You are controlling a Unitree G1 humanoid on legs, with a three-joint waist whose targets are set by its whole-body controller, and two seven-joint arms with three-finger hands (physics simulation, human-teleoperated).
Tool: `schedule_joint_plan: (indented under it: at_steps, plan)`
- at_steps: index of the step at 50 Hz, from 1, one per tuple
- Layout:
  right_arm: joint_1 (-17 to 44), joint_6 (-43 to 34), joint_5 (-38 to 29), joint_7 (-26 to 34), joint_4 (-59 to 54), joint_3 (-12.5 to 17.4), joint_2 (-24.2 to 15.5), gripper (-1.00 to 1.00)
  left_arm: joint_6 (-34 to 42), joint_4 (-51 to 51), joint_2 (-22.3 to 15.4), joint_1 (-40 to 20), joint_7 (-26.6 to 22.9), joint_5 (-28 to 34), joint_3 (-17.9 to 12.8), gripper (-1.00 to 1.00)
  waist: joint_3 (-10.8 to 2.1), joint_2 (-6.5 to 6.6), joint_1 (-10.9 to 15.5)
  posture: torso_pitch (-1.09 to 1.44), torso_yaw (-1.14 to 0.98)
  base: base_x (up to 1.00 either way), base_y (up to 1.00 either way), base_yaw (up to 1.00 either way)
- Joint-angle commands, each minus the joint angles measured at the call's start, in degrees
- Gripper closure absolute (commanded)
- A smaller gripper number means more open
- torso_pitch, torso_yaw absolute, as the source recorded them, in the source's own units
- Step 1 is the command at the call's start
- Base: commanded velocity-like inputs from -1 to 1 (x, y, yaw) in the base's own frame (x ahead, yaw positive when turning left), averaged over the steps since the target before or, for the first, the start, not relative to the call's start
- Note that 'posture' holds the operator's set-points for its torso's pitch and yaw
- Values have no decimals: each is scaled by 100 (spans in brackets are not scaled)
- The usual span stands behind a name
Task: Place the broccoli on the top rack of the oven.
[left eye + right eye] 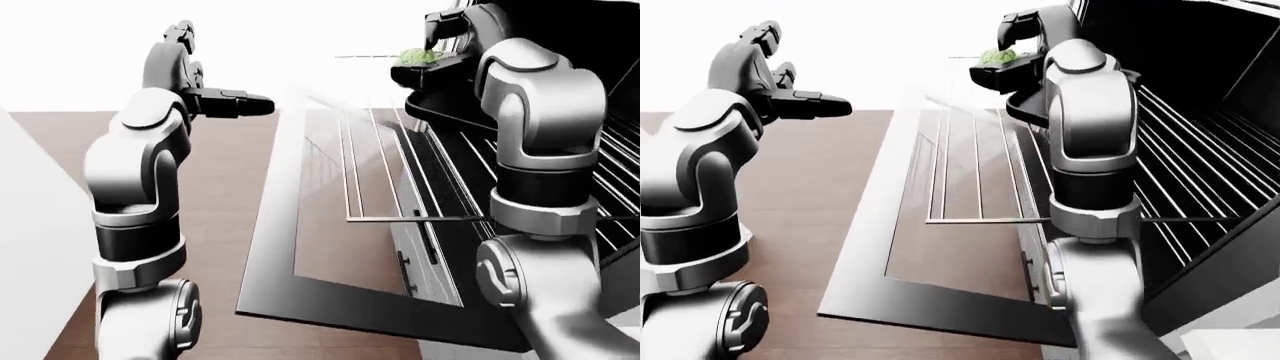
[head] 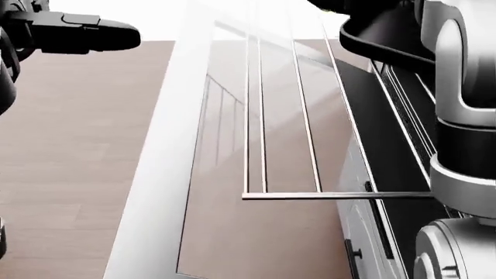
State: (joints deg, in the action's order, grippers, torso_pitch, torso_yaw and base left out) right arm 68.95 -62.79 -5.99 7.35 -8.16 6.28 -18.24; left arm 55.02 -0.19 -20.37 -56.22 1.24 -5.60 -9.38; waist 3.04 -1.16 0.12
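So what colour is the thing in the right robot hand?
Green: the broccoli in the right robot hand, clearest in the left-eye view.
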Motion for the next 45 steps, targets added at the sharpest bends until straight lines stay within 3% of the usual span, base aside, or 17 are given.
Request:
schedule_joint_plan:
  at_steps: [1,5,8,13,25,26,30,32,35,38,39,41,42,43,45]
  plan:
    - [376,310,63,21,23,51,-66,100,-200,-234,-110,-276,59,54,-98,-100,-97,-57,19,0,0,0,0,0]
    - [775,389,59,73,-481,33,-222,100,-256,-63,-142,-406,55,59,-87,-100,-31,10,2,0,0,0,0,0]
    - [1076,458,56,106,-906,50,-331,100,-291,123,-164,-545,33,51,-86,-100,-106,306,-43,0,0,0,0,0]
    - [1399,589,-17,176,-1381,25,-472,100,-258,186,-207,-673,22,44,-79,-100,-177,194,-89,0,0,0,0,0]
    - [1575,787,-209,311,-1926,55,-705,100,-320,362,-203,-797,26,72,-42,-100,-139,89,-4,0,0,0,0,0]
    - [1594,814,-224,320,-1974,63,-720,100,-367,416,-200,-808,20,81,-33,-100,-252,108,1,0,0,0,-5,0]
    - [1551,803,-247,331,-1931,92,-712,100,-395,601,-230,-982,21,101,-34,-100,-212,267,22,0,0,0,-7,0]
    - [1510,794,-250,336,-1903,104,-712,100,-479,701,-230,-1004,15,119,-20,-100,-257,333,12,0,0,0,-10,0]
    - [1501,793,-255,345,-1901,113,-726,100,-531,855,-236,-1106,19,140,-12,-100,-238,300,-18,0,0,0,-17,0]
    - [1438,806,-249,344,-1874,132,-735,100,-547,880,-226,-1122,14,152,1,-100,-176,121,-12,0,0,0,-22,0]
    - [1405,806,-242,339,-1847,142,-729,100,-536,864,-223,-1119,12,152,0,-100,-197,6,-5,0,0,0,-27,0]
    - [1386,791,-240,341,-1827,143,-738,100,-539,858,-215,-1108,10,155,0,-100,-270,-346,3,0,0,0,-28,0]
    - [1391,786,-241,342,-1829,140,-744,100,-529,843,-215,-1103,6,156,2,-100,-219,-113,0,0,0,0,-27,0]
    - [1393,800,-239,337,-1841,143,-743,100,-528,835,-212,-1099,6,154,-4,-100,-236,-166,37,0,0,0,-27,0]
    - [1400,800,-239,337,-1849,136,-741,100,-540,843,-209,-1091,3,158,-2,-100,-259,-73,41,0,0,0,-28,0]
